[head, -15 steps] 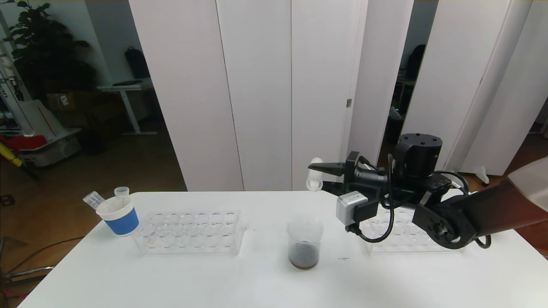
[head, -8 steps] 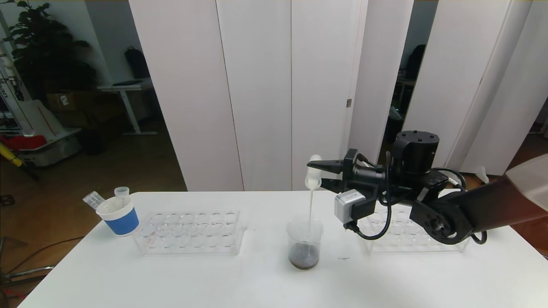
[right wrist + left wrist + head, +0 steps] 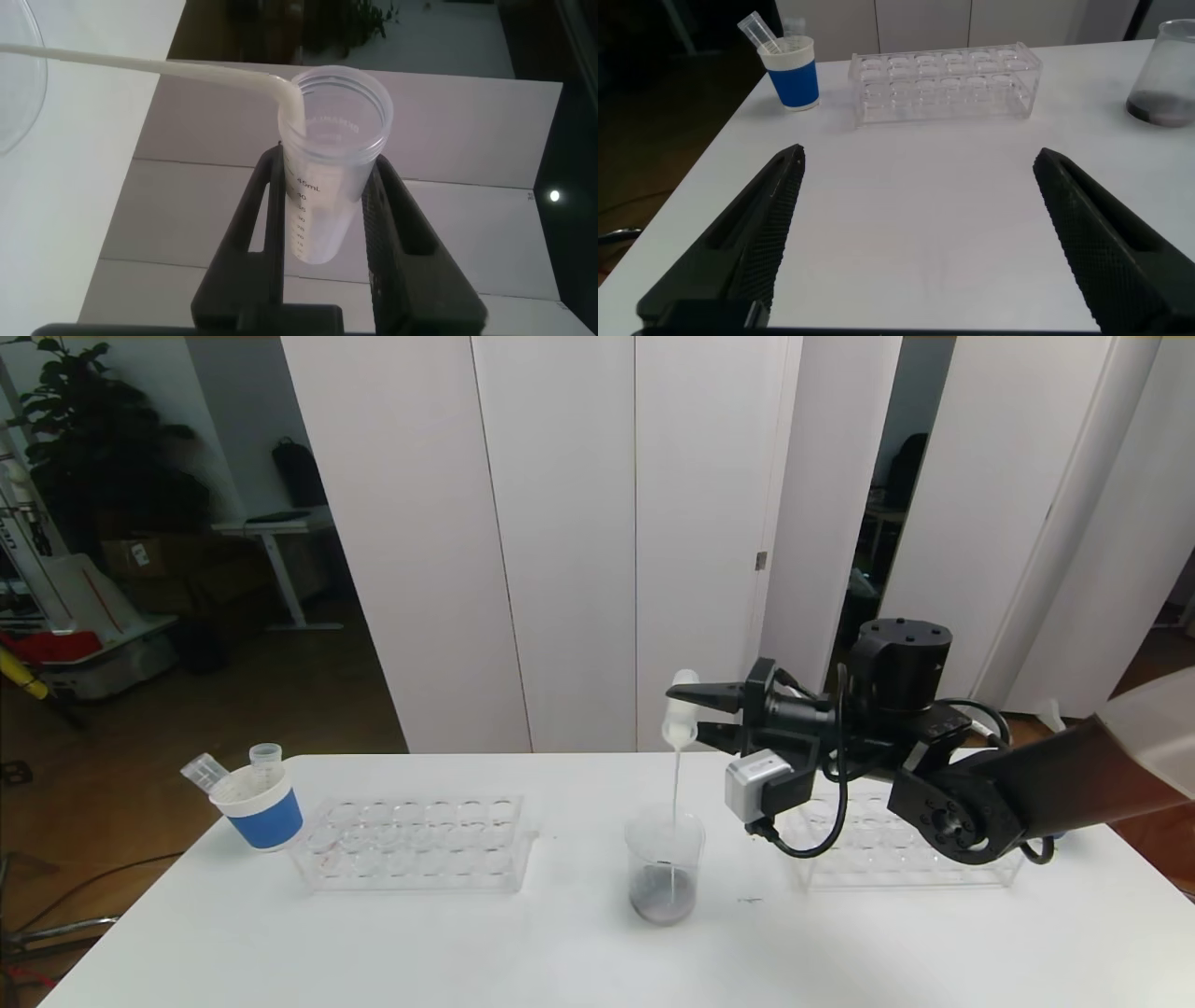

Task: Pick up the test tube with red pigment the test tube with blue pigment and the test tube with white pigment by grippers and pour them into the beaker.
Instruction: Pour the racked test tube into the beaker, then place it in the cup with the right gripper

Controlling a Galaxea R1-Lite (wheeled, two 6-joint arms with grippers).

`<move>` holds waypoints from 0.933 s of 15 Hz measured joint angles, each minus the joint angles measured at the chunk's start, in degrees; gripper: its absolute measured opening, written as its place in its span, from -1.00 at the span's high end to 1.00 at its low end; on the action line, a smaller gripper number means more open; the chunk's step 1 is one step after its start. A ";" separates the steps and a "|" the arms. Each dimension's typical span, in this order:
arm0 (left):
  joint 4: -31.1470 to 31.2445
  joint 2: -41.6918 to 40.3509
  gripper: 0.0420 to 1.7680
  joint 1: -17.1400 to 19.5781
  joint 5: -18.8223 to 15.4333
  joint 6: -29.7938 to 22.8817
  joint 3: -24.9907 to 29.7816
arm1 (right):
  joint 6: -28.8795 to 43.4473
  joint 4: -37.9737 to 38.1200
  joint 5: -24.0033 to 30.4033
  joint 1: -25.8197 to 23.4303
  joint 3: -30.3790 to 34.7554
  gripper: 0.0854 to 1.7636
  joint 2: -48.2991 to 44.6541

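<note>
Above the middle of the desk, in the head view, the right gripper (image 3: 691, 715) is closed on the test tube with white pigment (image 3: 681, 713), which is tipped with its mouth down. A thin white stream (image 3: 675, 803) falls from it into the beaker (image 3: 664, 868). The beaker stands around the middle of the desk, between two clear tube racks: one rack (image 3: 415, 844) toward the left side and the other rack (image 3: 896, 854) toward the right side, partly behind the arm. A paper cup with a blue band (image 3: 259, 807) stands at the far left corner.

From the left wrist view, the left gripper (image 3: 920, 233) hangs low over the bare desk with its fingers spread wide and holding nothing.

From the right wrist view, both fingers (image 3: 266, 224) press the graduated tube, and white liquid runs over its rim.
</note>
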 joint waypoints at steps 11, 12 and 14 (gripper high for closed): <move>0.00 0.00 -0.98 0.00 0.00 0.02 0.00 | -3.75 0.13 -0.02 0.02 -1.72 0.42 0.11; 0.00 0.00 -0.98 0.00 0.02 0.00 0.00 | -3.84 0.11 -0.07 -0.01 -1.85 0.42 0.12; 0.00 0.00 -0.98 0.00 0.02 0.02 0.00 | -4.80 0.11 -0.13 -0.12 -2.21 0.42 0.23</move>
